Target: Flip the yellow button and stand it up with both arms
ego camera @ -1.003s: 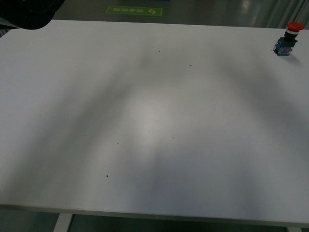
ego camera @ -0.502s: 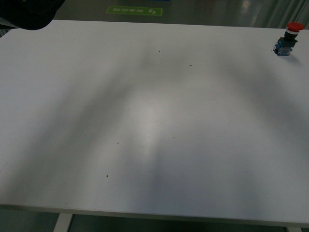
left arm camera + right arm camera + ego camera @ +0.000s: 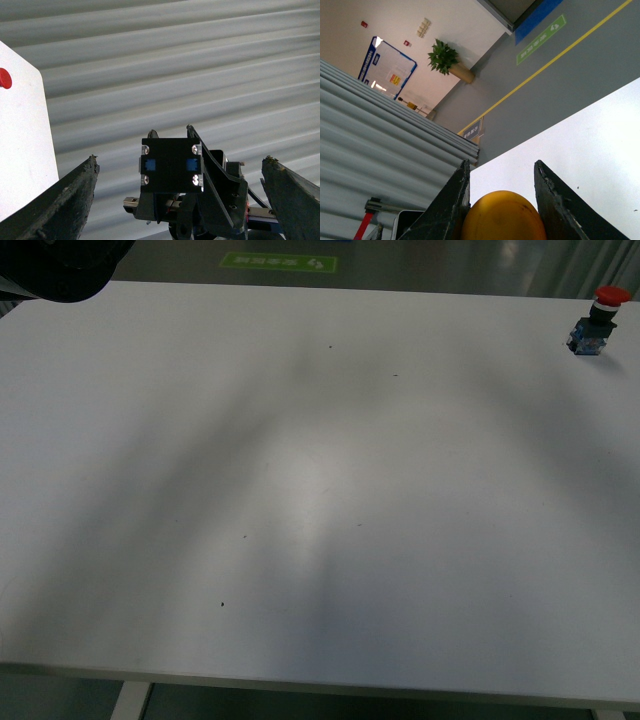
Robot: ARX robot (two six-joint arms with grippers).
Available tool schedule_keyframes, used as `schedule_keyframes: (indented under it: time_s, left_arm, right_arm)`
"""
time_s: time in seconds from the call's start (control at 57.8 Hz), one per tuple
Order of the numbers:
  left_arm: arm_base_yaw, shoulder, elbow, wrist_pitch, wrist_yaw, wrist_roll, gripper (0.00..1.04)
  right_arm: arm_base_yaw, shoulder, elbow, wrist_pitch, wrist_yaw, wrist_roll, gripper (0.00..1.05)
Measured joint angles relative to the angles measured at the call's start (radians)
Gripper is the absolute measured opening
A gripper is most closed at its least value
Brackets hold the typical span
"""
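the right gripper (image 3: 501,175) pinches the yellow button (image 3: 503,217) by its round cap, with one dark finger (image 3: 451,205) pressed on each side. past those fingertips lies the white table (image 3: 590,150), then the grey floor with a yellow line (image 3: 540,67), and a potted plant (image 3: 445,57) by the far wall. the left gripper (image 3: 180,161) has its fingers (image 3: 65,200) spread wide and holds nothing. in the gap between them, touching neither, is the yellow button's black block with two blue squares, held up in the air. farther out past one finger, a red button (image 3: 4,78) sits near the table's corner.
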Motion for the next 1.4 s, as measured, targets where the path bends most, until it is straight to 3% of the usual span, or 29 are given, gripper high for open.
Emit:
schedule_keyframes:
  time_s: [0.069,0.173,0.225,0.294,0.432,0.623,1.228,1.297,1.401]
  left_arm:
    - [-0.004,-0.006,-0.003,-0.016,-0.039,0.024,0.97]
    - [-0.024,-0.142,-0.115,-0.345,-0.556,0.430,0.81]
    - [-0.019,-0.225,-0.213,-0.413,-0.755,0.700,0.72]
    - [0.010,-0.324,-0.341,-0.393,-0.904,1.071,0.59]
    - [0.087,-0.466,-0.542,-0.327,-0.904,1.447,0.36]
    - [0.136,-0.600,-0.756,-0.285,-0.826,1.589,0.04]
    - [0.269,-0.982,-1.119,-0.292,-0.705,1.625,0.04]
    - [0.313,-1.020,-1.147,-0.322,-0.640,1.625,0.04]
    - [0.344,-1.106,-1.168,-0.379,-0.636,1.625,0.04]
  right_arm:
    - [-0.008,0.000,0.000,0.000,0.001,-0.003,0.32]
    - [-0.012,0.000,0.000,0.000,0.003,-0.009,0.32]
    - [-0.015,0.000,-0.001,0.000,0.003,-0.011,0.32]
    - [-0.022,0.000,-0.001,0.000,0.006,-0.016,0.32]
    - [-0.031,0.000,-0.001,-0.001,0.006,-0.026,0.32]
    - [-0.039,-0.002,-0.003,-0.001,0.000,-0.045,0.32]
    - [-0.083,-0.072,-0.071,-0.015,-0.010,-0.090,0.32]
    - [-0.083,-0.082,-0.075,-0.015,-0.010,-0.090,0.32]
    - [-0.083,-0.094,-0.081,-0.017,-0.009,-0.091,0.32]
